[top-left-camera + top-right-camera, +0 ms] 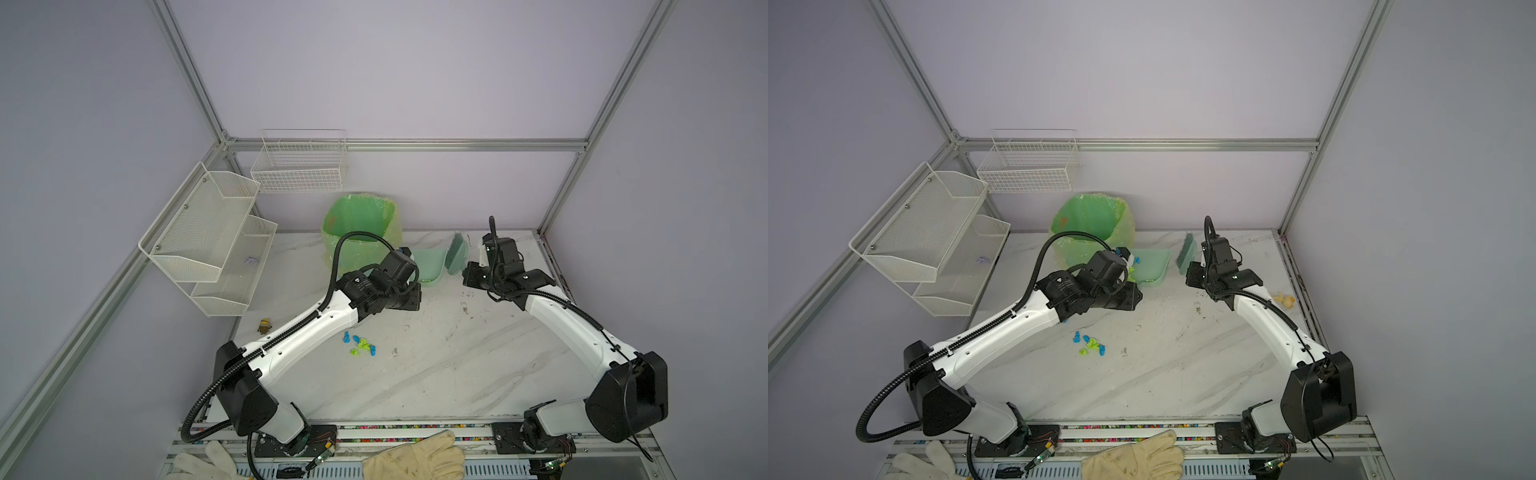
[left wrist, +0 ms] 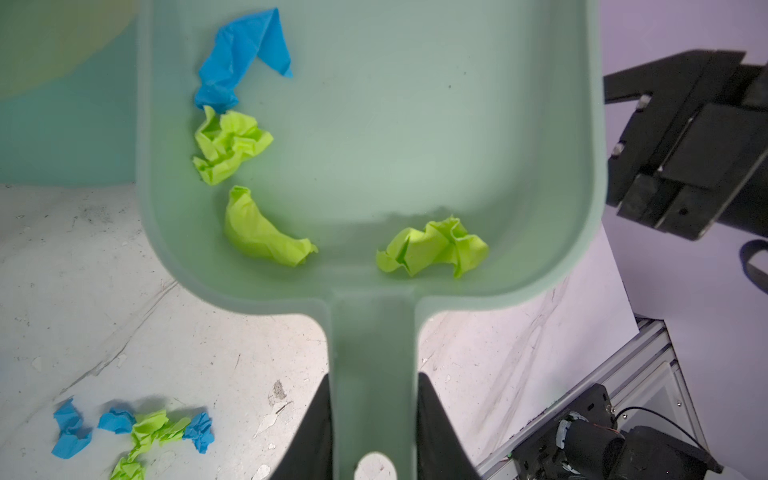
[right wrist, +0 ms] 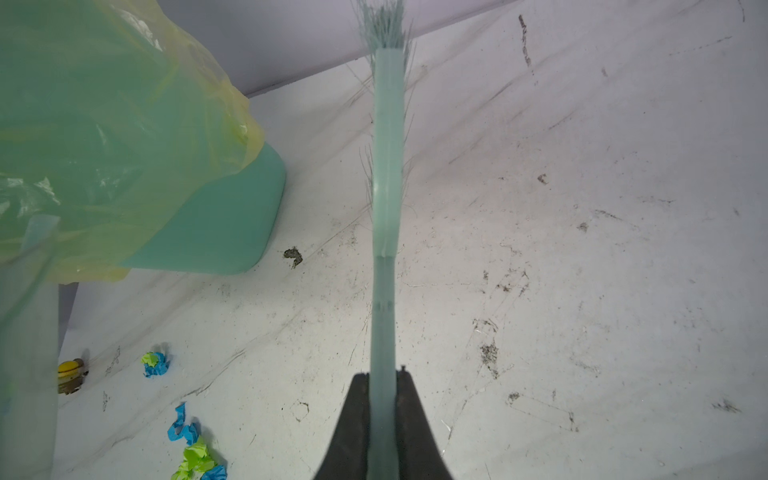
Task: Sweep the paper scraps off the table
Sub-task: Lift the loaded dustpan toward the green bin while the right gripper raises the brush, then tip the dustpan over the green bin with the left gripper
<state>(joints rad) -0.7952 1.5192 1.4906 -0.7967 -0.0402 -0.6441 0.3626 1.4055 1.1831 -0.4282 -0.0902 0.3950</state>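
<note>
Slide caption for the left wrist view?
Left gripper holds dustpan carrying four paper scraps; other scraps lie on the table.

Back of my desk, there stood the bin, green liner bulging over its rim. Just beside it I saw the pale green dustpan, and near that the matching brush. Up on the back wall hung a white wire basket. On the left wall was a two-tier mesh shelf, with a small purplish bit in its lower tier. Below the shelf, a little yellow toy figure sat on the desk. Far right, a pale cream thing lay by the rail. Up front, a cream work glove and a white glove lay on the frame.
</note>
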